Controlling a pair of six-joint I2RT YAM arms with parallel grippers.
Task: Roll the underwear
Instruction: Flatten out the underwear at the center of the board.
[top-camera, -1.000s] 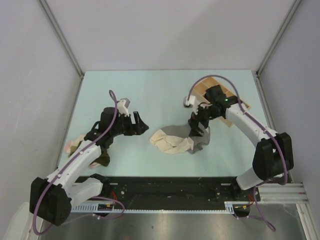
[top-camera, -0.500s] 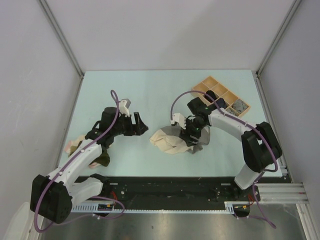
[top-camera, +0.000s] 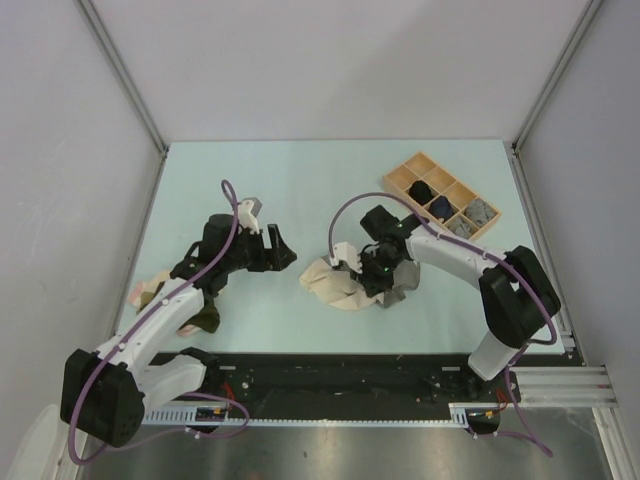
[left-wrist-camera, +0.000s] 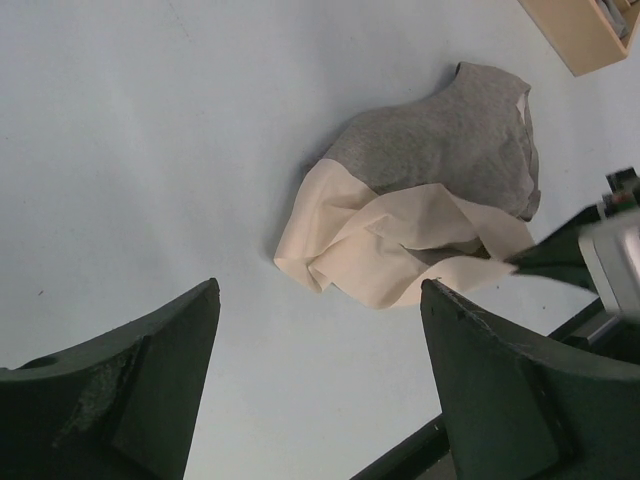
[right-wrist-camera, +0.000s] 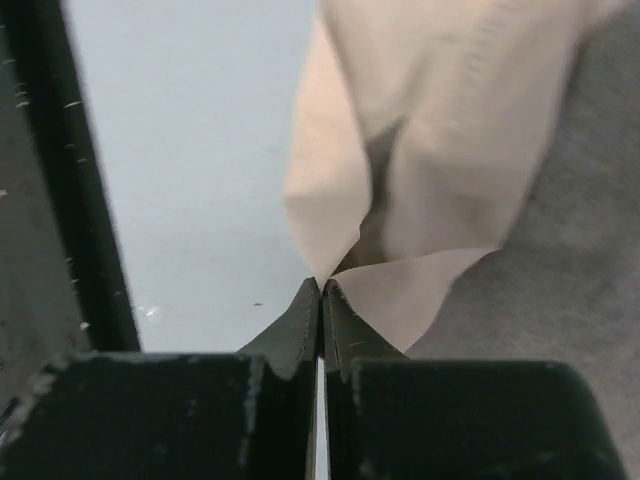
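Both wrist views show the grasp. The right gripper (right-wrist-camera: 321, 290) has its fingers pressed together on a corner of the beige part of the underwear (right-wrist-camera: 430, 130), and the grey part (right-wrist-camera: 565, 250) lies beside and beneath it. From the top view that pinch is hidden under the wrist.

The left wrist view shows the left gripper (left-wrist-camera: 320, 290) with its fingers spread wide, holding nothing, above bare table (left-wrist-camera: 150, 150). It also shows the beige part crumpled along the near edge of the grey part, near the table's middle.

Only the top view takes in the whole tray (top-camera: 400, 180) at the far right, and two more pieces at the left edge under the left arm: a pink-beige one (top-camera: 147, 291) and an olive one (top-camera: 206, 319). That makes three loose pieces at most, two arms and one tray. The tray holds a few dark and grey rolls, but I cannot count them exactly.

A second ago the right arm reached over the tray. It has since swung in and come down on the beige part, shifting slightly leftward in the last half second. The left arm has not moved.
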